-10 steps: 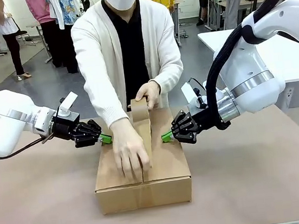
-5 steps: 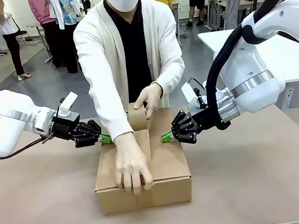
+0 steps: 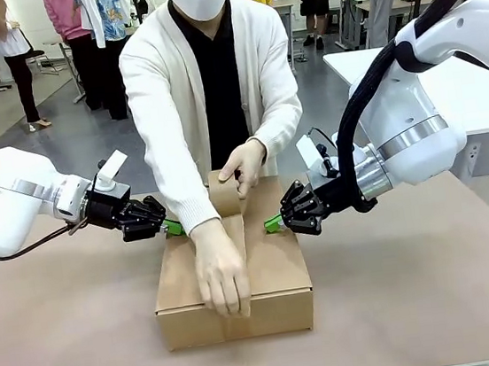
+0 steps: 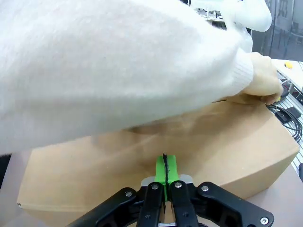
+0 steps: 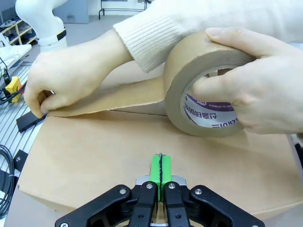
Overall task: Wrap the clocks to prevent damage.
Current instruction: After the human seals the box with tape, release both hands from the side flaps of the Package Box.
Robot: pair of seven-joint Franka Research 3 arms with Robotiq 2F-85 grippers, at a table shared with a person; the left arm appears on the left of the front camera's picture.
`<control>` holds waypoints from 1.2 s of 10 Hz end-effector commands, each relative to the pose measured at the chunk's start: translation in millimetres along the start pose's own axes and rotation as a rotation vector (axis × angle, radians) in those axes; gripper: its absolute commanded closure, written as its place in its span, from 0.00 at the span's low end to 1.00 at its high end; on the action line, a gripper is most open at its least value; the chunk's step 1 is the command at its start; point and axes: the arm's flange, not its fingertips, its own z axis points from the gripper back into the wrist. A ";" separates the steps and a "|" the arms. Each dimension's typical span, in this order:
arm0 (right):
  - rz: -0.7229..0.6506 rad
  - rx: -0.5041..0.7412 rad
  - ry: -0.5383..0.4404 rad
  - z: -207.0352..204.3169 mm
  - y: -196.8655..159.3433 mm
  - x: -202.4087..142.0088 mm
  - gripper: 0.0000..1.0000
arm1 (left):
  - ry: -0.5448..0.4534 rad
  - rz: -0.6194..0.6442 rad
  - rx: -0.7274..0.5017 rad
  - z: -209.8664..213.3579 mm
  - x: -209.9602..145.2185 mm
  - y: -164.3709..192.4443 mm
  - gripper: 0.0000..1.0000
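Observation:
A closed cardboard box (image 3: 273, 273) sits mid-table; the clocks are hidden from view. My left gripper (image 3: 172, 227) is shut, its green tips pressing the box's left top flap (image 4: 94, 156). My right gripper (image 3: 273, 224) is shut too, its tips resting on the right flap (image 5: 118, 151). The person's one hand (image 3: 222, 279) presses a strip of brown tape (image 5: 113, 97) over the box's near edge. Their other hand (image 3: 246, 160) holds the brown tape roll (image 5: 199, 90) at the far end of the seam. Neither gripper holds anything.
The brown table (image 3: 420, 304) spreads wide on both sides of the box. The person's white sleeve (image 4: 118, 66) hangs low over my left gripper. Another white table (image 3: 483, 91) stands to the right behind my right arm.
The person lowered the tape roll to the far end of the box. Their near hand slid down over the box's front edge, pressing the tape. Both grippers stayed put.

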 end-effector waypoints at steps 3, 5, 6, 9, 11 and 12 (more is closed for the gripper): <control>-0.006 -0.001 0.007 -1.6 0.8 -3.9 0.99 | 0.005 -0.004 0.002 -1.7 -2.9 -0.1 1.00; -0.006 -0.001 0.007 -1.6 0.8 -3.9 0.99 | 0.005 -0.004 0.002 -1.7 -2.9 -0.1 1.00; -0.006 -0.001 0.007 -1.6 0.8 -3.9 0.99 | 0.005 -0.004 0.002 -1.7 -2.9 -0.1 1.00; -0.006 -0.001 0.007 -1.6 0.8 -3.9 0.99 | 0.005 -0.004 0.002 -1.7 -2.9 -0.1 1.00; -0.006 -0.001 0.007 -1.6 0.8 -3.9 0.99 | 0.005 -0.004 0.002 -1.7 -2.9 -0.1 1.00; -0.006 -0.001 0.007 -1.6 0.8 -3.9 0.99 | 0.005 -0.004 0.002 -1.7 -2.9 -0.1 1.00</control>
